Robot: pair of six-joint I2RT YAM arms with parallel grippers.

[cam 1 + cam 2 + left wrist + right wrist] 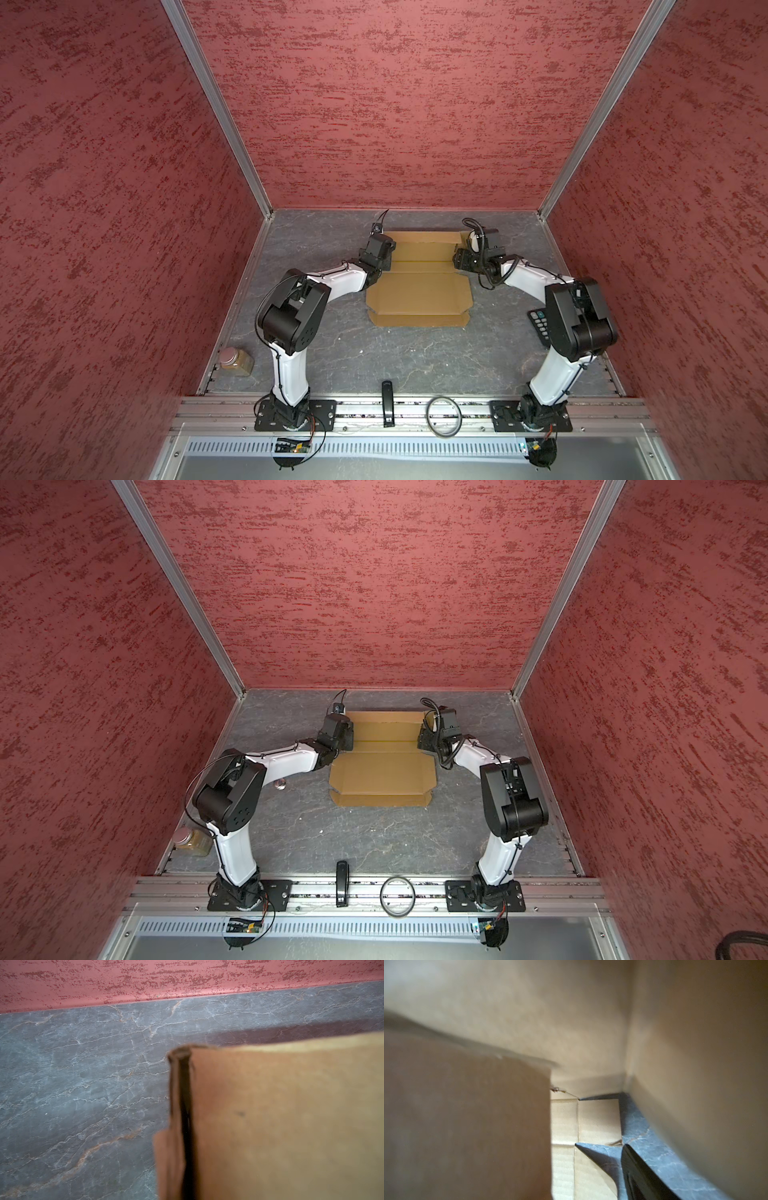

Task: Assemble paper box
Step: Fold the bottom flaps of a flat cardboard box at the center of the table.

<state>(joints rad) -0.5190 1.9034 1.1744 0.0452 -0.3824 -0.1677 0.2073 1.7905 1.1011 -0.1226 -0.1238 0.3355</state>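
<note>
Top views both show the paper box (419,291) lying on the gray, stone-look table (332,353), near the red back wall and between the two arms. It is smooth brown cardboard with fold lines, cut corners and a thin flap at the front. The left gripper (380,251) sits at the box's left back edge. The right gripper (460,259) sits at its right back edge. The left wrist view shows a side flap (270,1115) standing up, tan, very close and blurry. The left gripper is closed tight, but I cannot tell if it pinches the flap. The right wrist view shows cardboard walls all around and one black finger (639,1172) off to the side, so those jaws look spread apart.
</note>
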